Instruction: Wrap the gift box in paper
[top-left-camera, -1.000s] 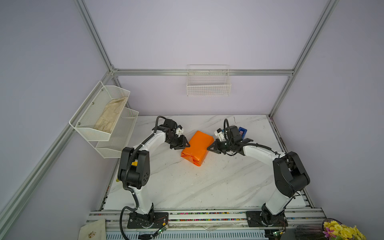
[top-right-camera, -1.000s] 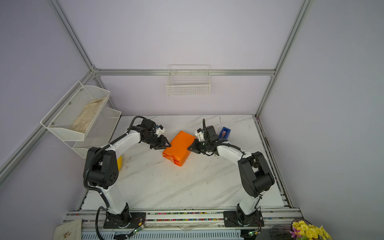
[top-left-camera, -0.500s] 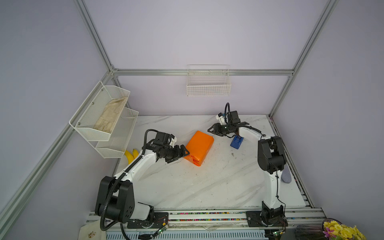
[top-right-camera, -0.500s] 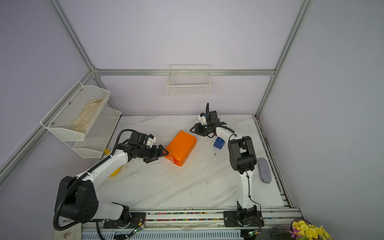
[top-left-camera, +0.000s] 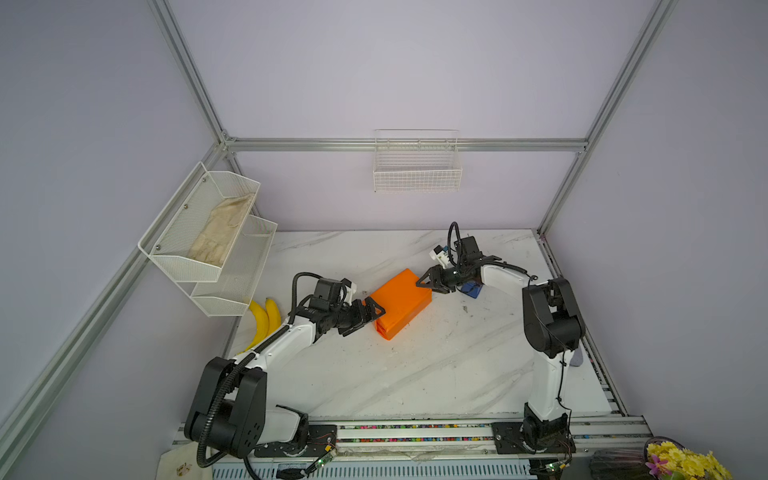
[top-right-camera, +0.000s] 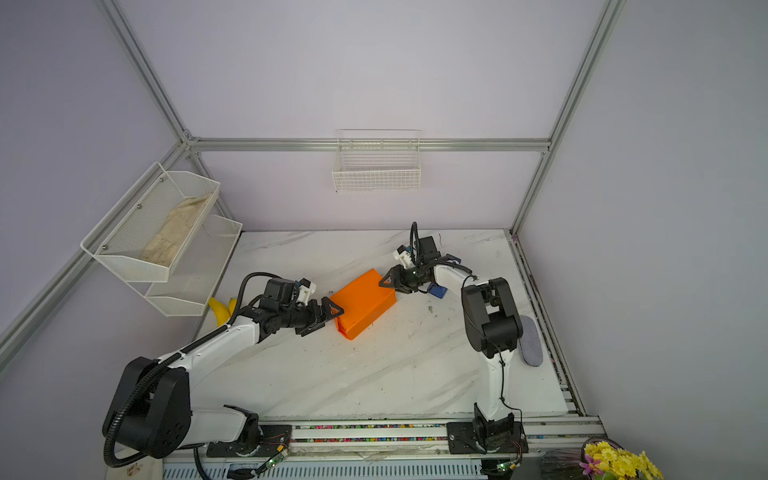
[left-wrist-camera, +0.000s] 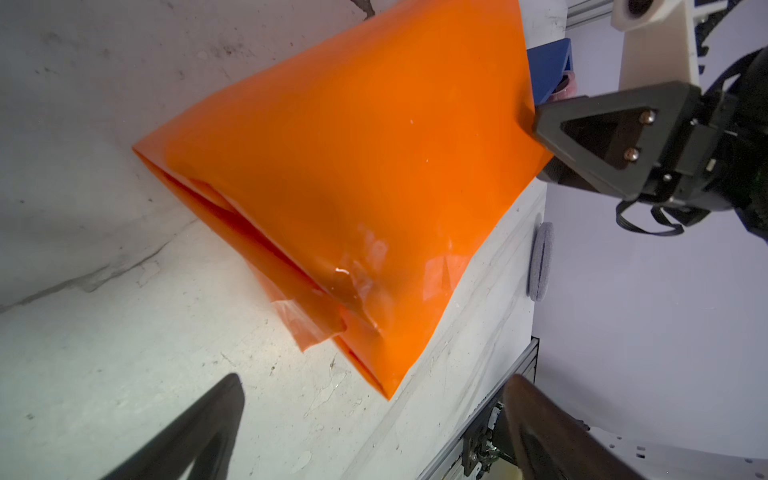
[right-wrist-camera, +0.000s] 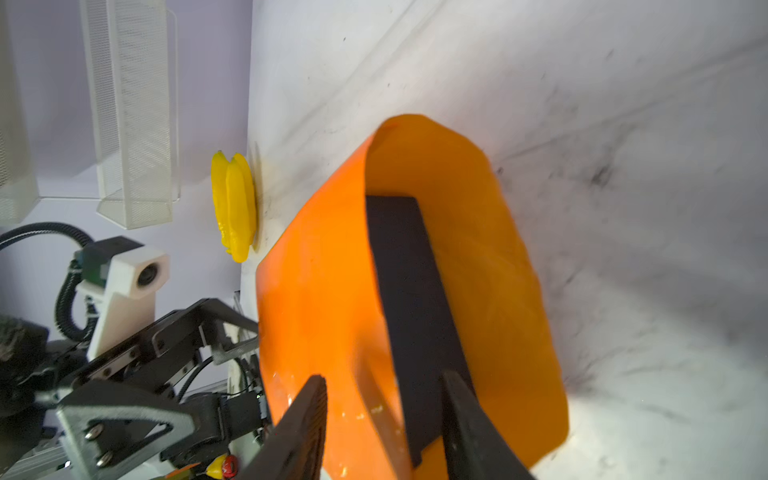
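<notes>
Right wrist view: the gift box (right-wrist-camera: 415, 299) shows only as a dark slab inside the open end of the paper (right-wrist-camera: 316, 291), which is folded around it like a sleeve. The right pincer (right-wrist-camera: 384, 376) stands at that opening, released, with its jaws apart on either side of the box's end. Whether a finger touches is hard to tell. In both top views the box is hidden, and only the orange paper shows, lying mid-counter (top-left-camera: 415, 374). Clear tape (left-wrist-camera: 365, 270) crosses the seam at the other end, where the left pincer (left-wrist-camera: 374, 377) gapes wide, holding nothing. A blue thing (top-left-camera: 471, 289) is half hidden behind the right arm. Bananas (top-left-camera: 262, 320) lie at the counter's left edge.
</notes>
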